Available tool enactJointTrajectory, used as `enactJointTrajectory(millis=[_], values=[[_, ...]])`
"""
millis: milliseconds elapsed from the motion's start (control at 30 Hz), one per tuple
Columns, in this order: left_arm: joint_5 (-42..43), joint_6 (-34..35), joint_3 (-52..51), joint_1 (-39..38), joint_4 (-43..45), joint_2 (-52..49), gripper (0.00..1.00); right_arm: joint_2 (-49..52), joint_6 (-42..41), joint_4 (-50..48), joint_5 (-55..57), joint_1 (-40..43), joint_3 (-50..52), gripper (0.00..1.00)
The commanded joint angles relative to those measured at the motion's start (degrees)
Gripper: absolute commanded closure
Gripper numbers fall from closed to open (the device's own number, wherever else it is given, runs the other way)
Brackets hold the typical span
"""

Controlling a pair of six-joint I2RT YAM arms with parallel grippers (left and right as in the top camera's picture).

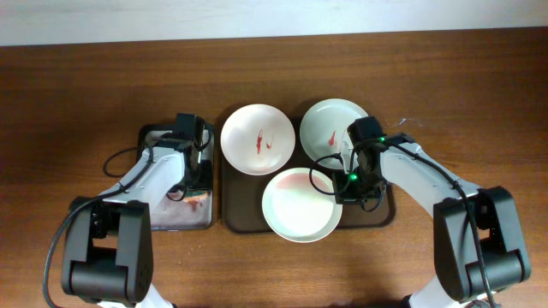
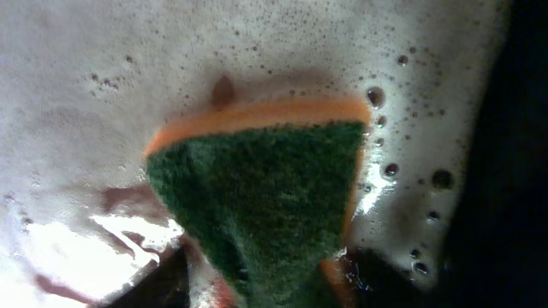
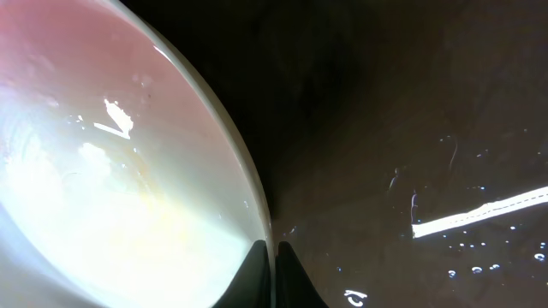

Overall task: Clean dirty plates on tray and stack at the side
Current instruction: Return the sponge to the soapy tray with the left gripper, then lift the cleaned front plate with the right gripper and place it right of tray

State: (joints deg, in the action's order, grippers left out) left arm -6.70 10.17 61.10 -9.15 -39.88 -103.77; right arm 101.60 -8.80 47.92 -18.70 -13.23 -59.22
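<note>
Two grips noted. Your right jaws were clenched on the rim of the front plate [image 3: 128, 171], which was pink-smeared and lay on the tray [image 1: 242, 216]. Your left jaws held the sponge [image 2: 265, 205] over foam in the grey tray [image 1: 167, 221]. The back-left plate [image 1: 258, 139] and back-right plate [image 1: 325, 128], both red-streaked, sat at the far edge on the brown tray.

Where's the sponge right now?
On the robot's left side, the sponge is in the foamy grey tray, beside the brown tray; the left wrist view shows it.
</note>
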Motion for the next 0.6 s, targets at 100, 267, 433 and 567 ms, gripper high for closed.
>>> enactJointTrajectory(millis=[100, 267, 433, 567], values=[[0.90, -0.04, 0.66, 0.07, -2.45, 0.07, 1.00, 0.48, 0.39, 0.26, 1.38, -0.26, 0.46, 0.96], [-4.92, -0.04, 5.70, 0.07, -4.92, 0.09, 0.76, 0.46, 0.37, 0.44, 1.38, -0.26, 0.46, 0.96], [-0.20, 0.00, 10.86, 0.07, -8.85, 0.09, 0.18, 0.46, 0.37, -0.66, 1.38, -0.26, 0.46, 0.96], [5.73, 0.00, 10.84, 0.04, -10.64, 0.07, 0.09, 0.37, 1.05, -1.25, 1.38, -0.26, 0.44, 0.96]])
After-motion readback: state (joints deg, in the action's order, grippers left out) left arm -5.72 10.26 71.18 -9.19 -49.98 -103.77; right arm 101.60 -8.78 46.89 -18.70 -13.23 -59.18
